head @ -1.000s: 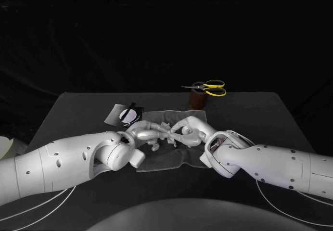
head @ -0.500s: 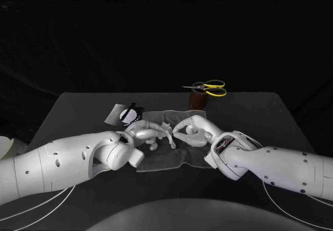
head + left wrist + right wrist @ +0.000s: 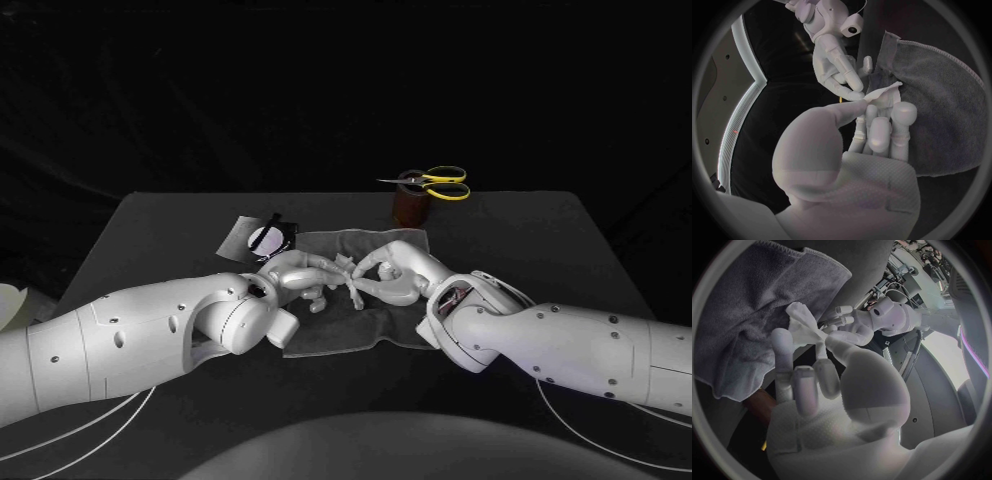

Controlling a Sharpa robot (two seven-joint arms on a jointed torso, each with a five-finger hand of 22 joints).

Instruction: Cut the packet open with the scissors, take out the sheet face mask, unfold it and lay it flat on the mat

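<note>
The fingers (image 3: 902,117) of the left hand (image 3: 306,275) are closed with the thumb on a folded white sheet face mask (image 3: 884,95), pinching one edge of it. The fingers of the right hand (image 3: 397,275) pinch the same mask from the other side, and the fingertips of the two hands nearly touch. The other fingers of the right hand are loosely curled. The mask is bunched and only partly opened, held between the two hands just above a grey cloth mat (image 3: 346,332). The wrist views show thin flaps of it sticking out past the fingertips. The mat lies rumpled in the middle of the black table (image 3: 548,240), with both hands over its centre and both white arms reaching in across its left and right edges. At about 10 o'clock from the hands, just beside the mat's far left corner, lies a dark opened packet (image 3: 257,238) with a pale round patch on its face. At about 1 o'clock, just past the mat's far right corner, stands a brown cylindrical holder (image 3: 411,208). A pair of yellow-handled scissors (image 3: 440,183) rests across its top, blades pointing toward 9 o'clock.
</note>
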